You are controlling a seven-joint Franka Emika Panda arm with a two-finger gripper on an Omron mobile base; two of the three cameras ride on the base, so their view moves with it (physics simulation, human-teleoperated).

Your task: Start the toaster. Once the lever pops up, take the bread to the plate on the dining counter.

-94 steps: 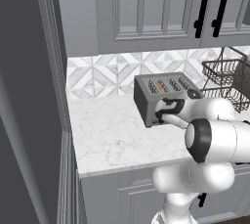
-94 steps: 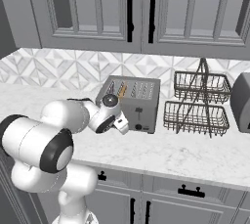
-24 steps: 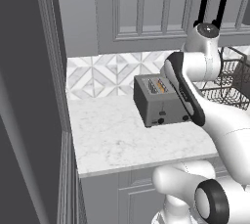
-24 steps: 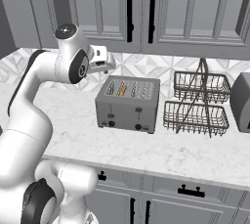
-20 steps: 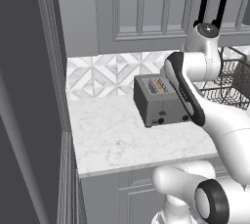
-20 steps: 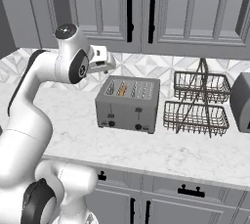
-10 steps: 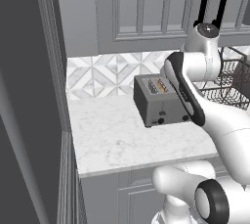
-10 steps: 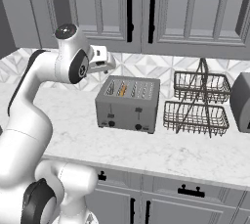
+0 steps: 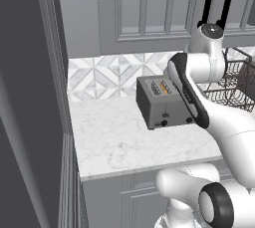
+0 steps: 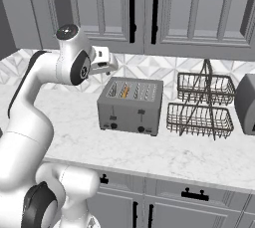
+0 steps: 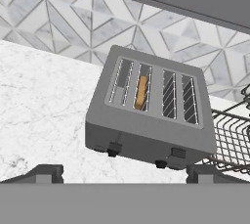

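Observation:
The dark grey toaster (image 10: 130, 105) stands on the grey-cabinet worktop (image 10: 74, 122) against the tiled wall; it also appears as toaster (image 9: 164, 100) and toaster (image 11: 151, 110). An orange-brown slice of bread (image 11: 141, 92) sits in its second slot from the left, seen too as bread (image 10: 125, 91). A small black lever (image 11: 114, 148) is on the front face under that slot. My gripper (image 11: 126, 173) hangs above and in front of the toaster, open, holding nothing; its hand (image 10: 102, 60) is up left of the toaster. The plate and the dining counter are out of view.
A two-tier wire basket rack (image 10: 201, 105) stands just right of the toaster, with a grey appliance (image 10: 246, 103) beyond it. Upper cabinets with black handles (image 10: 144, 10) hang close overhead. A tall dark panel (image 9: 30, 97) closes off the worktop's left end.
Since the oldest frames the hand has risen from the toaster's front face to above it. Over the last second nothing has moved.

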